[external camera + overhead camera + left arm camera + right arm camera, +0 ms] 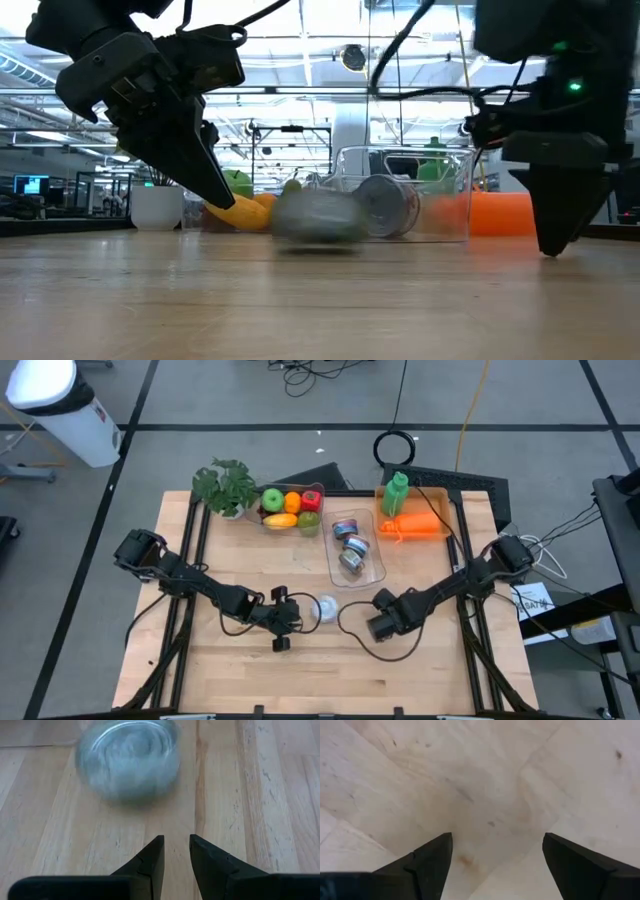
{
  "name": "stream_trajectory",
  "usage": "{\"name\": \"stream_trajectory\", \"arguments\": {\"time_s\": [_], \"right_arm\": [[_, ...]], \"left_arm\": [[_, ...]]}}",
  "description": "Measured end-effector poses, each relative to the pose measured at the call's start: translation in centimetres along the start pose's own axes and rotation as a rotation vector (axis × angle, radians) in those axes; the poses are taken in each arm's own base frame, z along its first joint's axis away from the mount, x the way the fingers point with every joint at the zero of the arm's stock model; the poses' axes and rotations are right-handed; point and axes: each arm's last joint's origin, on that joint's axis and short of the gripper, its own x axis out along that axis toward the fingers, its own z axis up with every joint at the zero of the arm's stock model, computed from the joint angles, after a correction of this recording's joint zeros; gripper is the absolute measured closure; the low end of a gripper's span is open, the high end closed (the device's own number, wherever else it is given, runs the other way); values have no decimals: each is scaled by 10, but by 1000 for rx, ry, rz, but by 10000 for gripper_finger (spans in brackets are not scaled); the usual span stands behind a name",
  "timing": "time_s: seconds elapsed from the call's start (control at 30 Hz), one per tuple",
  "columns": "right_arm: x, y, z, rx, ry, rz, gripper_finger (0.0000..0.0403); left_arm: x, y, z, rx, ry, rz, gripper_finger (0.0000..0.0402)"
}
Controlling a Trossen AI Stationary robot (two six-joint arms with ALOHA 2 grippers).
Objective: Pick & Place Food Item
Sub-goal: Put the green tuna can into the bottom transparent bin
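A tin [325, 609] lies on the surface [420, 670] just right of the left tool [286, 622], whose jaws stand narrowly apart, empty. The right tool [380, 622] gapes wide, empty.

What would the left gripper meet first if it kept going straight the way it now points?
Most likely the silver can lying loose on the table: it sits directly ahead of the left gripper, whose fingers stand slightly apart around nothing.

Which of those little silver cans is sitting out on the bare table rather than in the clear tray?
The can just ahead of the left gripper. It lies alone on the wooden table, while the other cans sit inside the clear tray.
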Motion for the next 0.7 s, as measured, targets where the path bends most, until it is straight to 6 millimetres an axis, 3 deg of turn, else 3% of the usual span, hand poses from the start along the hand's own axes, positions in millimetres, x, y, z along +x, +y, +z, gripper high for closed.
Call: {"name": "stream_trajectory", "arguments": {"time_s": [0.17,0.47,0.7], "right_arm": [[-16,11,-3,-109,-214,131,108],[-38,60,3,-305,-610,468,108],[-17,83,26,-375,-801,462,108]], "left_arm": [[0,0,0,-1,-1,0,300],[0,-1,4,-37,-42,-9,300],[14,-1,-8,-126,38,33,274]]}}
